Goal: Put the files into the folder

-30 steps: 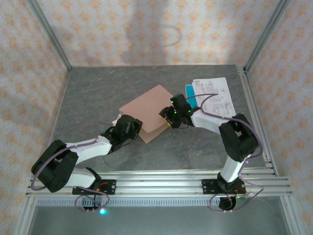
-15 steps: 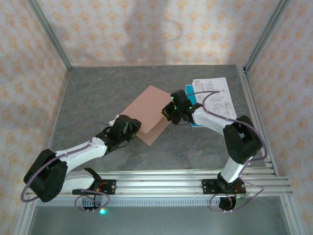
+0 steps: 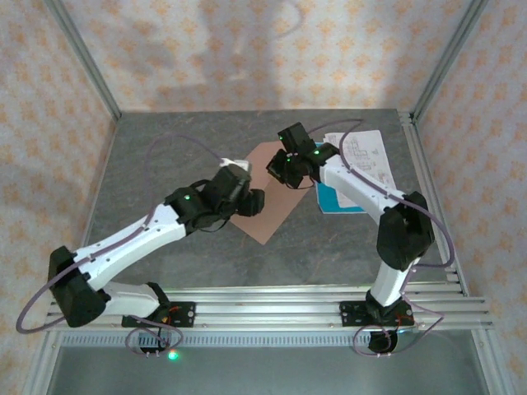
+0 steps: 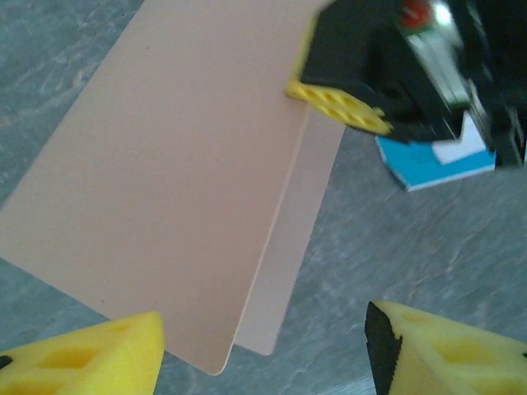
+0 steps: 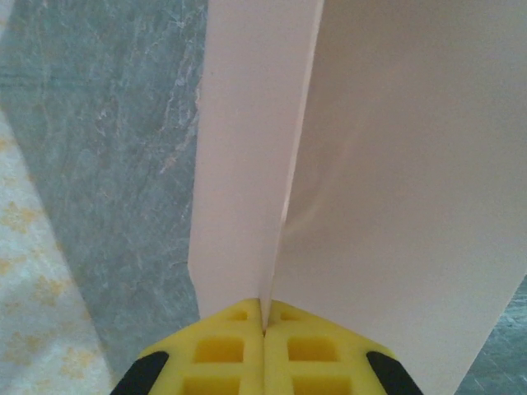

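Note:
The pinkish-brown folder [image 3: 276, 206] lies in the middle of the table, and its top cover [image 4: 181, 173] is raised off the lower flap [image 4: 300, 239]. My right gripper [image 3: 278, 169] is shut on the cover's right edge, the card pinched between its yellow pads [image 5: 239, 350]. My left gripper [image 4: 263, 362] hovers open above the folder's near corner, touching nothing; from above it is over the folder's left side [image 3: 253, 203]. The white printed files [image 3: 366, 160] and the teal-blue sheet [image 3: 339, 197] lie to the right of the folder.
An aluminium frame rail [image 3: 428, 197] runs along the table's right side, close to the files. Patterned walls [image 3: 247, 58] close in the back and sides. Bare grey tabletop [image 3: 156, 156] stretches to the left of the folder.
My right gripper has moved back and up, lifting the folder's cover. My left arm has swung forward and risen over the folder's left side.

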